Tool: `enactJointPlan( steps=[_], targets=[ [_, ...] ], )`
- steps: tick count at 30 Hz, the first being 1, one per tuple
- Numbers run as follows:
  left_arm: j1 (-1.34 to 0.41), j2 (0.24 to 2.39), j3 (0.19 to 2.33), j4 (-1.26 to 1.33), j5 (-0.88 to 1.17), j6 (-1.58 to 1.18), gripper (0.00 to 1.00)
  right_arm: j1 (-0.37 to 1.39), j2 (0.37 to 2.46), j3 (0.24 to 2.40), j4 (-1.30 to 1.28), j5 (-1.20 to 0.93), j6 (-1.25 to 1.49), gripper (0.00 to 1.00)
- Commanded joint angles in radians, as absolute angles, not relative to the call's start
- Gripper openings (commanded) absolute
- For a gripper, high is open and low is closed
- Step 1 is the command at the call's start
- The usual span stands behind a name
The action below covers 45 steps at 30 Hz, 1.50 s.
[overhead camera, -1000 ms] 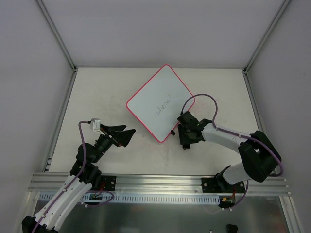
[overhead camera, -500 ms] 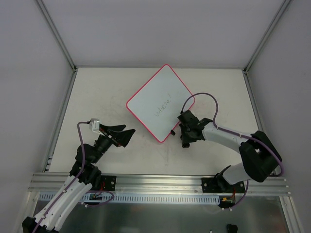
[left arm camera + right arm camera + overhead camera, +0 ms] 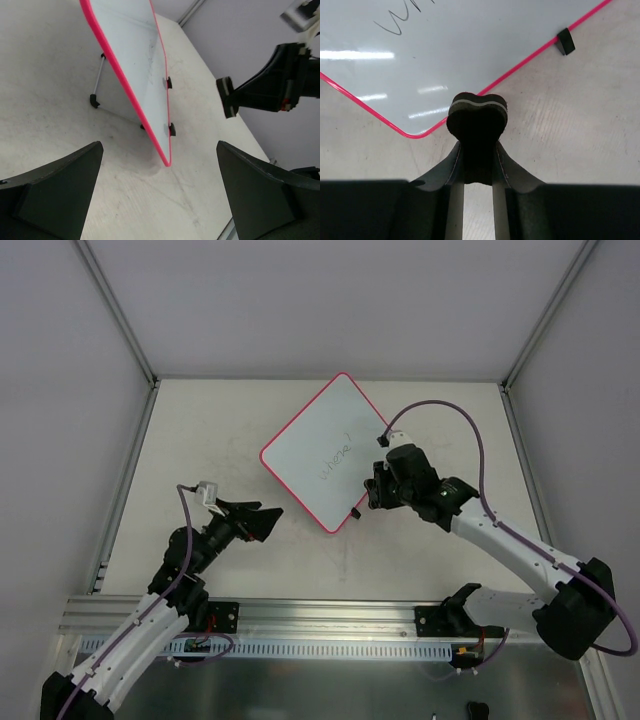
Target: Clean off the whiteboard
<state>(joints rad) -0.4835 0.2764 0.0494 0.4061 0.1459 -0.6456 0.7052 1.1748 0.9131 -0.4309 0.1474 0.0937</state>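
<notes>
Pinching the black eraser (image 3: 478, 114) squarely in the right jaws, left jaws gaping wide, with the whiteboard (image 3: 470, 50) just ahead of the right jaws: best swept forward flat over the grey handwriting (image 3: 335, 458), pressing lightly.

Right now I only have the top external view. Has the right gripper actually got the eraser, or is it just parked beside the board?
Observer: It has it. The right wrist view shows the right gripper shut on the black eraser, which sticks out past the fingertips.
Operator: Is it on the board yet?
Observer: No. From the left wrist view, the eraser hangs apart from the whiteboard, off its tabbed edge.
Operator: Is the board lying flat?
Observer: No, it leans tilted on a metal stand leg.
</notes>
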Motion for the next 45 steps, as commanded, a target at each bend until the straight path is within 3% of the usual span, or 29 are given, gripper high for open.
enactJointPlan(
  steps=[1, 9, 19, 20, 31, 45],
  targets=[
    [-0.485, 0.35, -0.012, 0.468, 0.121, -0.623, 0.99, 0.703, 1.177, 0.957, -0.394, 0.108, 0.019, 0.0],
    [-0.485, 0.526, 0.038, 0.603, 0.094, -0.621, 0.99, 0.703, 1.232, 0.996, -0.27, -0.078, -0.058, 0.0],
    [-0.485, 0.712, 0.101, 0.801, 0.091, -0.611, 0.99, 0.703, 1.261, 0.971, -0.134, -0.127, -0.067, 0.0],
    [-0.485, 0.73, 0.112, 0.813, 0.092, -0.609, 0.93, 0.703, 1.261, 0.968, -0.12, -0.133, -0.069, 0.0],
    [-0.485, 1.0, 0.207, 1.029, 0.11, -0.637, 0.73, 0.703, 1.298, 0.991, -0.106, -0.135, -0.083, 0.0],
    [-0.486, 1.172, 0.278, 1.112, 0.118, -0.684, 0.56, 0.704, 1.29, 0.968, -0.06, -0.137, -0.094, 0.0]
  ],
)
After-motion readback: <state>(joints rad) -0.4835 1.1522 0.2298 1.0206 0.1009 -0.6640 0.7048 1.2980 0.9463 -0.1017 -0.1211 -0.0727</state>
